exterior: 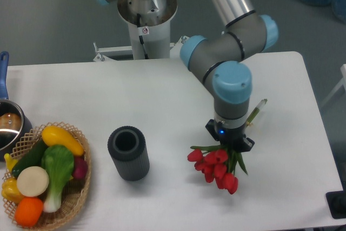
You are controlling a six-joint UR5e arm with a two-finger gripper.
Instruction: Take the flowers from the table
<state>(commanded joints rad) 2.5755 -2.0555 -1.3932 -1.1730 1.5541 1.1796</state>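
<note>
Tabletop [135, 96]: big white slab, carrying everything in play but the lifted flowers; the action sits on its right half, toward the near edge.
Arm [230, 60]: reaches down from the upper middle, wrist pointing straight down over the bunch.
Basket [81, 193]: wicker, far left near corner, full of toy vegetables, well apart from the action.
Dark cylinder [128, 153]: upright, open top, left of the blooms with a clear gap between.
Flowers [216, 167]: red tulip heads fan out toward the camera and slightly left; the green stems run up and to the right, the stem tip poking out beyond the wrist.
Long axis: a diagonal, blooms at the near-left end, stem end at the far-right.
Gripper [231, 145]: directly above the bunch, at the point where heads meet stems, so the bunch lies right under it, not off to a side.
Gripper state: fingers look closed on the flowers, though the wrist hides the fingertips themselves.
Contact with tabletop: none now, the blooms hang clear.
Next move, my call: straight up, since the grasp sits near the heavy bloom end and the stems should trail behind.
</note>
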